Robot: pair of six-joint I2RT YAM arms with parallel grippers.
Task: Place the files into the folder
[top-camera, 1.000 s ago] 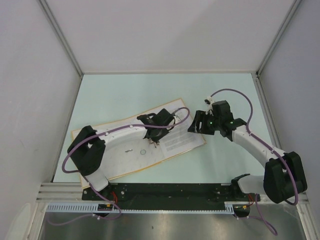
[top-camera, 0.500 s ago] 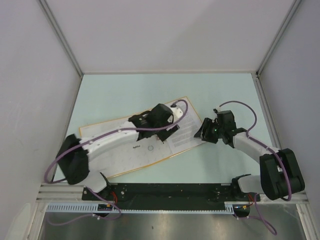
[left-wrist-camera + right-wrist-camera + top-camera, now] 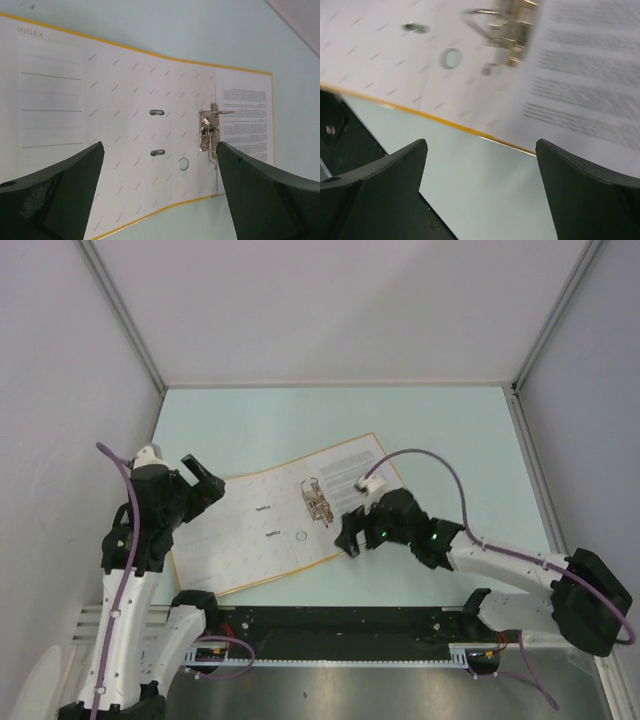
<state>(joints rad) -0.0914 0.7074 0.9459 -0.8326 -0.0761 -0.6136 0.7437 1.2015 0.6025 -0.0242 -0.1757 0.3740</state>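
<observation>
The folder point(image 3: 240, 530) lies open on the table, orange-edged and whitish inside, with its metal ring clip point(image 3: 315, 500) in the middle. The files point(image 3: 345, 465), white sheets of black text, lie on its right half beside the clip. My left gripper point(image 3: 205, 478) hangs open off the folder's left end, facing it; its view shows the folder point(image 3: 125, 100), the ring clip point(image 3: 207, 132) and the files point(image 3: 245, 120). My right gripper point(image 3: 345, 537) is open and low at the folder's front edge, below the files point(image 3: 590, 90). Neither gripper holds anything.
An INDEX table is printed on part of the folder's left flap. Grey walls close in the table on three sides. The black arm rail point(image 3: 330, 620) runs along the near edge, just in front of the folder's front corner.
My left arm has pulled back from over the folder's middle to its left end and opened. My right arm swung from the folder's right side to its front edge, jaws wider. The ring clip is uncovered.
</observation>
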